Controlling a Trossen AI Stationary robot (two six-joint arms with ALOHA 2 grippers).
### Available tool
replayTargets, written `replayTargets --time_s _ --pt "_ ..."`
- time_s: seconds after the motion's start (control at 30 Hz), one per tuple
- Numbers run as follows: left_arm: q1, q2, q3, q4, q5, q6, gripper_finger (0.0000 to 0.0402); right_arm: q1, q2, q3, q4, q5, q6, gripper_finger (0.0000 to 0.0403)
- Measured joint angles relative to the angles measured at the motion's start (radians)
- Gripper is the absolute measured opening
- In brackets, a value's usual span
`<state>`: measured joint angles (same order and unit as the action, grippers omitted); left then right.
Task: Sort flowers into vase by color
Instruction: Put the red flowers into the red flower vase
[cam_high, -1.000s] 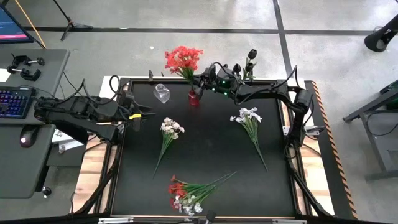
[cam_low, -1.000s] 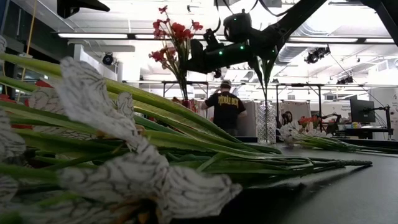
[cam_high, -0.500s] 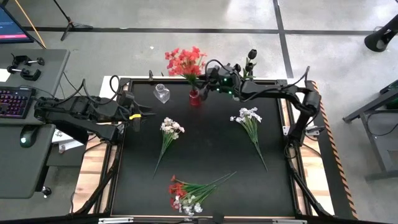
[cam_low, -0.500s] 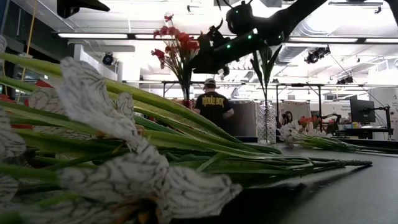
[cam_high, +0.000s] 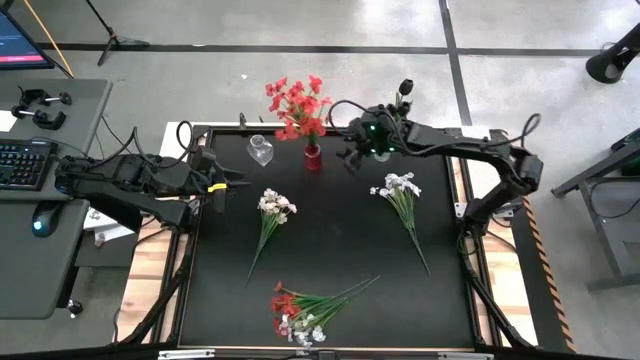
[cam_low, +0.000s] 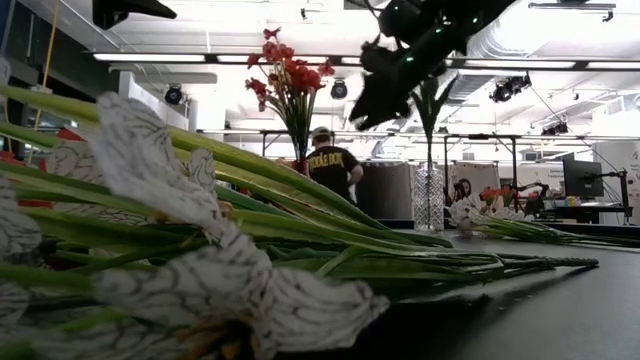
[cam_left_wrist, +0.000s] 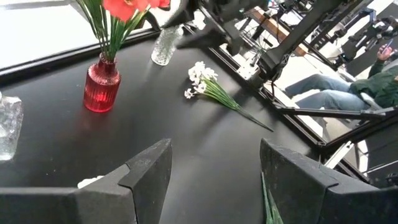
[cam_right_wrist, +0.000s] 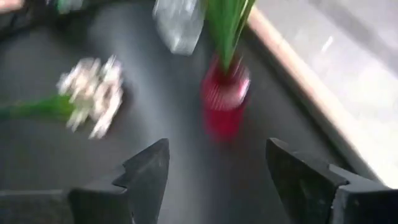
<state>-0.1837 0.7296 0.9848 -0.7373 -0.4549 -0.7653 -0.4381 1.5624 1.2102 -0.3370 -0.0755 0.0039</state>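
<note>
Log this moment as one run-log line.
right gripper: open, empty, beside red vase | red flowers: in red vase | left gripper: open, waiting at table's left edge | white flowers: on table

We see a black surface (cam_high: 330, 240) carrying a red vase (cam_high: 312, 157) and clear vase (cam_high: 260, 151) at upper centre, two white sprays (cam_high: 272, 210) mid-frame, a mixed bunch (cam_high: 300, 308) at bottom.

Red artificial blossoms on green stems (cam_high: 297, 104) stood upright in the small ribbed red glass vase (cam_high: 313, 157) at the counter's far edge. A white-blossomed spray (cam_high: 272, 214) lay flat left of centre, another white spray (cam_high: 402, 196) lay right, and a mixed red-and-white bundle (cam_high: 305, 311) lay at the near edge.
</note>
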Motion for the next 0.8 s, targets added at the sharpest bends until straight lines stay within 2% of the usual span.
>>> replayTargets --time_s 0.1,0.23,0.33,0.43,0.53,0.6,0.7,0.8 --pt "0.000 0.003 0.000 0.000 0.000 0.028 0.0232 0.006 -0.022 0.000 -0.164 -0.099 0.070 0.0256" --pt "0.000 0.016 0.000 -0.001 0.004 0.019 0.0232 0.048 -0.022 -0.008 -0.334 -0.315 0.175 0.0256" --pt "0.000 0.035 0.000 -0.001 0.037 0.049 0.0232 0.138 -0.019 -0.050 -0.351 -0.452 0.242 0.0256" --pt "0.000 0.057 0.000 -0.008 0.084 0.088 0.0232 0.275 -0.018 -0.099 -0.289 -0.515 0.325 0.0256" --pt "0.000 0.084 0.000 -0.024 0.097 0.110 0.0232 0.432 -0.018 -0.153 -0.140 -0.500 0.395 0.0256" --pt "0.000 0.101 0.000 -0.031 0.096 0.128 0.0232 0.535 -0.009 -0.181 -0.010 -0.448 0.403 0.0256" --pt "0.000 0.123 0.000 -0.033 0.093 0.167 0.0232 0.669 0.025 -0.189 0.127 -0.272 0.305 0.0256" --pt "0.000 0.143 0.000 -0.032 0.088 0.187 0.0232 0.756 0.080 -0.173 0.175 -0.089 0.175 0.0256"
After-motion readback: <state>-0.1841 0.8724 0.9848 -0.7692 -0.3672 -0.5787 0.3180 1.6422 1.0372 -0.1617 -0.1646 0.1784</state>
